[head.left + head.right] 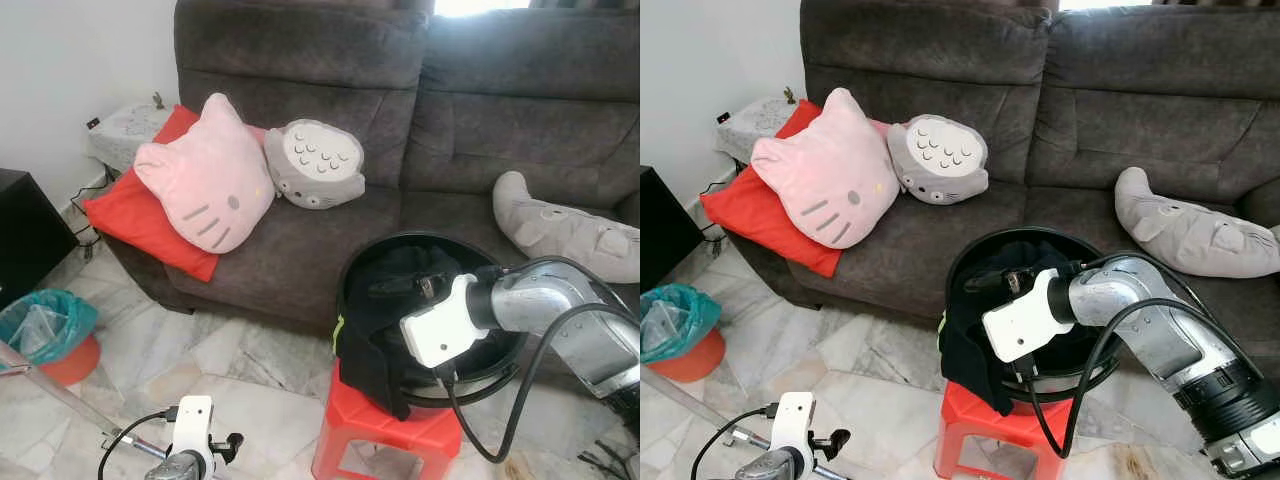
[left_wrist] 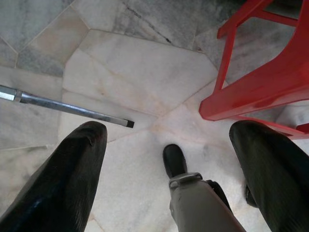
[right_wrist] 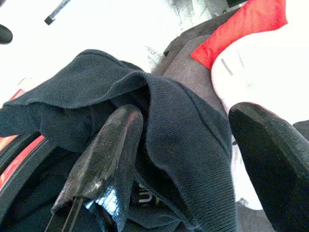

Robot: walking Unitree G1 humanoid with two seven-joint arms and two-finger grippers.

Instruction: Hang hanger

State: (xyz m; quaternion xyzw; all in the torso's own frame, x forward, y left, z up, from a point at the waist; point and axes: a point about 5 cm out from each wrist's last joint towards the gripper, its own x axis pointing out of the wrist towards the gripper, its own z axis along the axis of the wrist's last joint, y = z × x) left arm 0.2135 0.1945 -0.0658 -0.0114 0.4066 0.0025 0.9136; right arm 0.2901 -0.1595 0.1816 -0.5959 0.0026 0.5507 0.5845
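Note:
A black round basket point(image 1: 510, 355) stands on a red plastic stool point(image 1: 380, 435) in front of the sofa, stuffed with dark clothes point(image 1: 375, 350) that spill over its front rim. My right gripper point(image 3: 183, 121) reaches into the basket from the right. It is open, and a fold of dark knit garment point(image 3: 178, 111) lies between its fingers point(image 3: 108, 154). My left gripper point(image 2: 171, 130) hangs low at the left, open over the marble floor with nothing between its fingers. I cannot make out a hanger.
A grey sofa point(image 1: 300, 250) behind the basket holds a pink cat cushion point(image 1: 205, 175), a red cushion point(image 1: 130, 220), a grey round plush point(image 1: 315, 160) and a grey plush point(image 1: 560, 225). A teal-lined bin point(image 1: 45, 330) and a slanted metal rod point(image 2: 67, 107) are at the left.

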